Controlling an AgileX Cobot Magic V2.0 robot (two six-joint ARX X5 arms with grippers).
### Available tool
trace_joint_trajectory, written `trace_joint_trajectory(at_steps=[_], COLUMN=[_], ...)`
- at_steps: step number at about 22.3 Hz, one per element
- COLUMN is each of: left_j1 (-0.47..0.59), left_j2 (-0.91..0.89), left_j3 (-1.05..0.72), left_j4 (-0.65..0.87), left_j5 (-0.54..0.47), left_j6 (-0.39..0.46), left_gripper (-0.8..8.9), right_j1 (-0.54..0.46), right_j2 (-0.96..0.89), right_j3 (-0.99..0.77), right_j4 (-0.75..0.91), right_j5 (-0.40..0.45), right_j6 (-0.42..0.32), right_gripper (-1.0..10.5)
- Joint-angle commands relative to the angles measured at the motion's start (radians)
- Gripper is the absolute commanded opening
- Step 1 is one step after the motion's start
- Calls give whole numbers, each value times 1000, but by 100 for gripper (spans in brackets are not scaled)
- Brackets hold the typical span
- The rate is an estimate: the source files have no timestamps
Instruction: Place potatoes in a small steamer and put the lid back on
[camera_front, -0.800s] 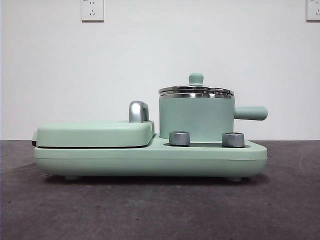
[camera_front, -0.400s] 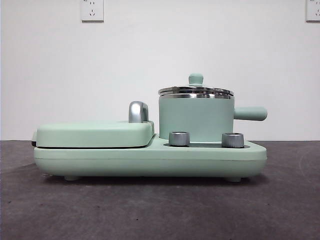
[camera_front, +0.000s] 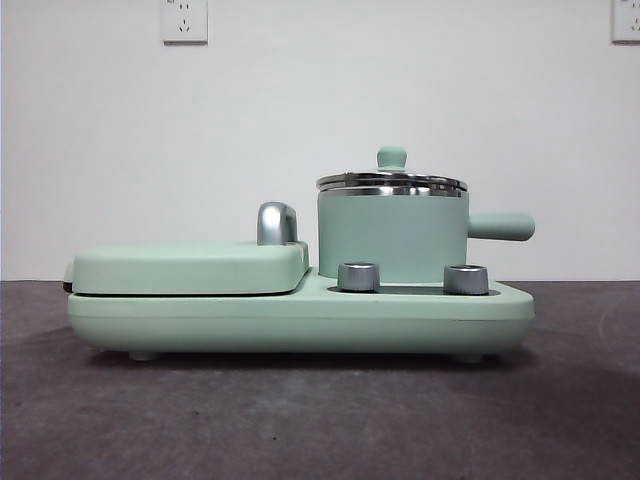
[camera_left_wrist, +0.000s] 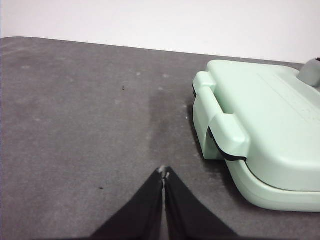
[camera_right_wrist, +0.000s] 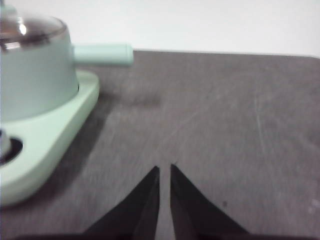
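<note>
Left gripper (camera_left_wrist: 164, 173) is seen closed and empty above bare surface (camera_left_wrist: 90, 125), beside the griddle cover (camera_left_wrist: 270, 120). Right gripper (camera_right_wrist: 164, 170), near-closed and empty, is held off the small steamer (camera_front: 393, 235). The lid (camera_front: 392, 180) is seated. No potato is visible; whether it is inside cannot be told.

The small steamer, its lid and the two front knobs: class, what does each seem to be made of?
Small steamer: matte mint-green coated body, probably enamelled metal or plastic, with a mirror-bright steel rim.
Lid: clear glass, see-through with a highlight, and a mint-green knob.
Front knobs: brushed silver metal or metallised plastic.
</note>
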Motion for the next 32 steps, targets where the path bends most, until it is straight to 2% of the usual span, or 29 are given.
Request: trace_joint_trajectory(at_steps=[1, 12, 22, 23, 24, 26, 27, 28, 32], left_j1=[-1, -1, -1, -1, -1, -1, -1, -1, -1], left_j2=[-3, -5, -5, -5, -5, -5, -5, -4, -5], left_j3=[-7, -7, -7, -7, -7, -7, -7, -7, -5], left_j4=[8, 10, 10, 10, 10, 10, 10, 5, 10], left_j5=[-1, -1, -1, -1, -1, -1, -1, -1, -1], left_j6=[-4, -4, -4, -4, -4, -4, -4, -4, -4], left_gripper=[7, 7, 7, 7, 7, 7, 7, 7, 7], right_j1=[-7, -6, -6, -6, -6, -6, 0, 1, 23], right_j2=[-6, -6, -6, -6, -6, -6, 15, 39, 72], right_j3=[-6, -6, -5, -6, -6, -6, -4, -6, -6], right_j4=[98, 402, 501, 463, 338, -8, -56, -18, -53], right_j5=[5, 5, 4, 5, -1, 16, 13, 14, 14], right_j6=[22, 22, 22, 21, 21, 21, 18, 19, 18], right_gripper=[34, 34, 34, 34, 34, 34, 33, 33, 33])
